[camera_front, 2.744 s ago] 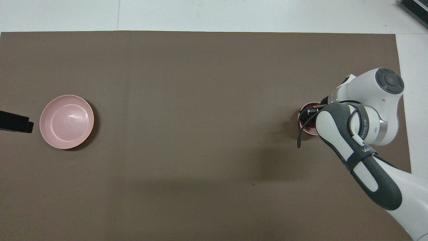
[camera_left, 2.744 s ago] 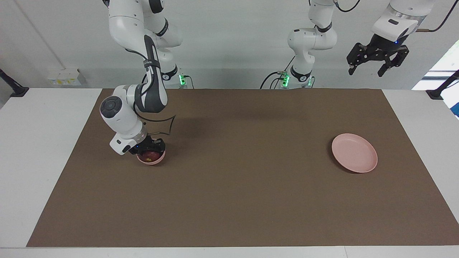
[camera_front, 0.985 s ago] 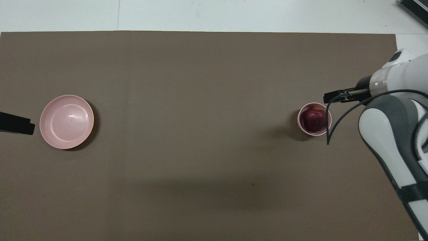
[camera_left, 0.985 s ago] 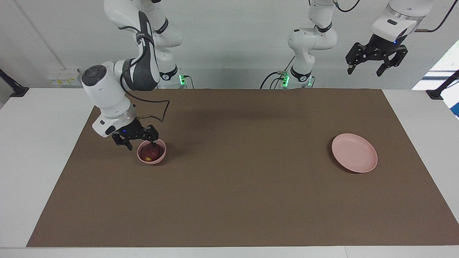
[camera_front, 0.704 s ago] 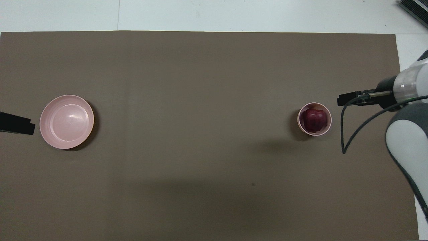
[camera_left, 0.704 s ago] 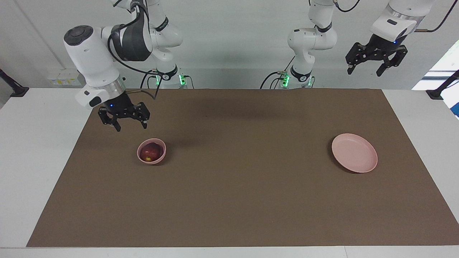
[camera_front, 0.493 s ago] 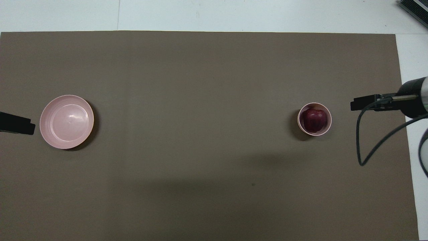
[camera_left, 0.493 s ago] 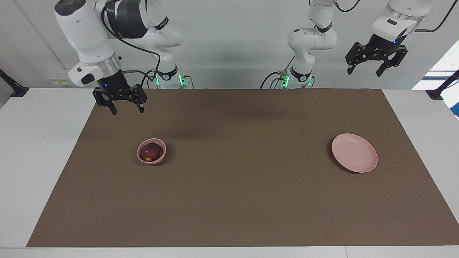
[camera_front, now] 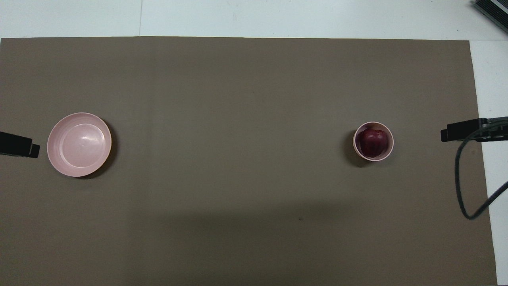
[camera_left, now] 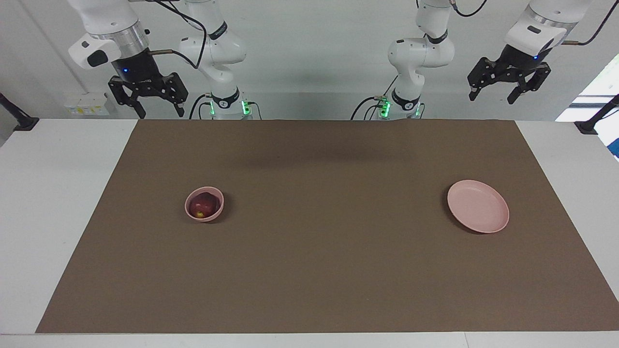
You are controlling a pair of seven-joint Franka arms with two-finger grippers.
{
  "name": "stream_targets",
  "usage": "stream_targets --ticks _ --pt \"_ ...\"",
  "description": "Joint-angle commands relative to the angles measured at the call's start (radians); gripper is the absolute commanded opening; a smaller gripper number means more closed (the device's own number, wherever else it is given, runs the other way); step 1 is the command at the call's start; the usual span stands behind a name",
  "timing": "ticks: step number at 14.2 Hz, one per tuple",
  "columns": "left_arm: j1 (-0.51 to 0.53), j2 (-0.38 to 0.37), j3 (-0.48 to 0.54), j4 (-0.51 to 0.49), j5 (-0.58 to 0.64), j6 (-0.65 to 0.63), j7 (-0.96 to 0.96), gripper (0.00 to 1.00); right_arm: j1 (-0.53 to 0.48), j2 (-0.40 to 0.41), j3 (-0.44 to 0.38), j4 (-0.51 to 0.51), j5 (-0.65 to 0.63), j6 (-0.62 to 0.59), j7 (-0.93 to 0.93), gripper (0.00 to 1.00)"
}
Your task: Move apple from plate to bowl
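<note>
The apple (camera_left: 201,207) sat in the bowl (camera_left: 215,210), about nine o'clock from the empty plate (camera_left: 498,220) in the facing view. The transfer looked finished, needing no further move. The right gripper (camera_left: 147,94) and the left gripper (camera_left: 508,79) hung raised, jaws spread, holding nothing.

brown mat (camera_left: 329,270) | covers the white table (camera_left: 58,203) | table's edges bare

No readable text, label, brand, number or sign on anything here.
</note>
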Motion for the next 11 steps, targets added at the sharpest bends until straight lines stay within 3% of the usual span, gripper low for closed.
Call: stream_targets --ticks 1,11 --pt "0.017 -0.023 -0.002 -0.03 -0.021 0.024 0.023 1.0 -0.024 -0.027 0.0 -0.025 -0.022 -0.033 0.004 1.0" --pt "0.005 -0.009 -0.012 0.001 0.05 -0.033 0.04 1.0 -0.024 -0.027 -0.001 -0.019 -0.03 -0.042 0.001 1.0"
